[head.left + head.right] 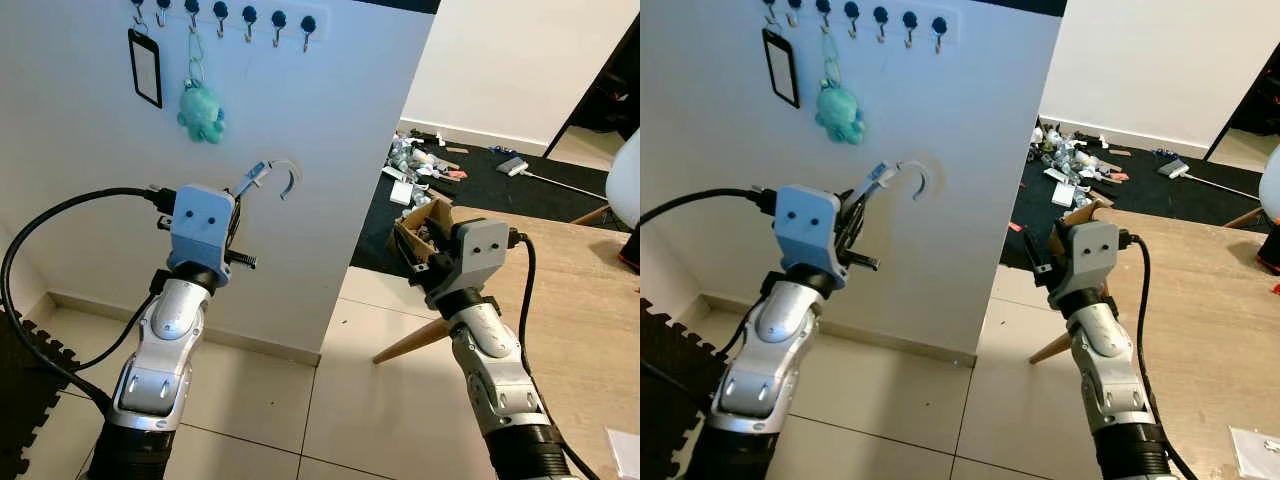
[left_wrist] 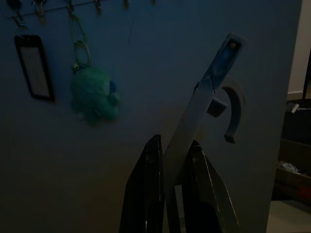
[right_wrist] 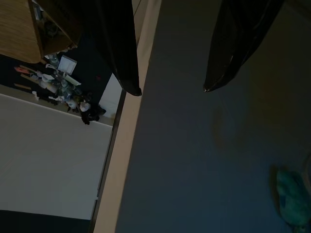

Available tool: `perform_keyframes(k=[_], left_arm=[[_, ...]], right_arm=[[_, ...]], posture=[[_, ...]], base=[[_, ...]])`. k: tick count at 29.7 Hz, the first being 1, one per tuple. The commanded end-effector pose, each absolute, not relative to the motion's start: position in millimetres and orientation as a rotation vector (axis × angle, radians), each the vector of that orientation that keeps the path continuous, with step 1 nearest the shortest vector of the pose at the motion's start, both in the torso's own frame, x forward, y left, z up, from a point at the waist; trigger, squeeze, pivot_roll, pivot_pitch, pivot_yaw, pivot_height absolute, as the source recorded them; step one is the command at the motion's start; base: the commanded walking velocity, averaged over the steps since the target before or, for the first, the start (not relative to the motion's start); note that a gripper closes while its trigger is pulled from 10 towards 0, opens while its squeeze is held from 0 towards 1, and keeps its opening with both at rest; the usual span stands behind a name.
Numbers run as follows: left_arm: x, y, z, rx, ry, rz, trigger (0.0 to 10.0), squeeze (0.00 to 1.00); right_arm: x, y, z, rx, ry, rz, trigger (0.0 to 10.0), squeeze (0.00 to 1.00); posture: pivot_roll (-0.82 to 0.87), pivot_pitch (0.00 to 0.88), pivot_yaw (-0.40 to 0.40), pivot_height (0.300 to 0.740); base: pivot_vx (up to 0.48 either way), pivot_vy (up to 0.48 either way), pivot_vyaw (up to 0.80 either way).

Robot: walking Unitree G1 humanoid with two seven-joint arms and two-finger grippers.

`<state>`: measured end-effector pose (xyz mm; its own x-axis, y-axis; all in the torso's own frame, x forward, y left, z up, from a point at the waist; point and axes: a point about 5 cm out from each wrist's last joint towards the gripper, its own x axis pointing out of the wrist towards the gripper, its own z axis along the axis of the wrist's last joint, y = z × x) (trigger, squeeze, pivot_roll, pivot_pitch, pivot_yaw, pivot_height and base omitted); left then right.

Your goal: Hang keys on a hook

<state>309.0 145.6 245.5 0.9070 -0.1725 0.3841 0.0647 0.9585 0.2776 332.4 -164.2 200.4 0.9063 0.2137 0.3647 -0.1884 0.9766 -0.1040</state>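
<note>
The left gripper (image 2: 171, 167) is clamping its two black fingers on a pale grey carabiner-style key clip with an open curved hook (image 1: 268, 176), holding it up in front of the white wall panel (image 1: 320, 140), below and right of the row of black-knobbed hooks (image 1: 249, 18). A teal plush octopus keychain (image 1: 201, 112) and a black-framed rectangular tag (image 1: 145, 67) are hanging from hooks further left. The right gripper (image 3: 172, 90) is hovering with fingers spread apart, holding nothing, beside the wooden table (image 1: 590, 290).
</note>
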Motion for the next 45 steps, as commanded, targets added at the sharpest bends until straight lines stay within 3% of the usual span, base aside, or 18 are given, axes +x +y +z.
perform_keyframes(k=[1, 32, 45], left_arm=[[309, 146, 244, 0.27, -0.421, -0.119, 10.0, 0.0], [308, 146, 246, 0.268, -0.435, -0.118, 10.0, 0.0], [297, 141, 249, 0.259, -0.457, -0.209, 10.0, 0.0]], right_arm=[[333, -166, 196, -0.061, -0.364, 0.201, 10.0, 0.0], [332, -166, 195, -0.062, -0.363, 0.2, 10.0, 0.0], [330, -169, 185, -0.071, -0.333, 0.193, 10.0, 0.0]], posture=[[0.12, 0.174, -0.087, 0.74], [0.12, 0.175, -0.086, 0.74], [0.12, 0.174, -0.087, 0.74]], base=[[0.244, 0.0, 0.0], [0.44, 0.0, 0.0], [0.069, 0.0, 0.0]])
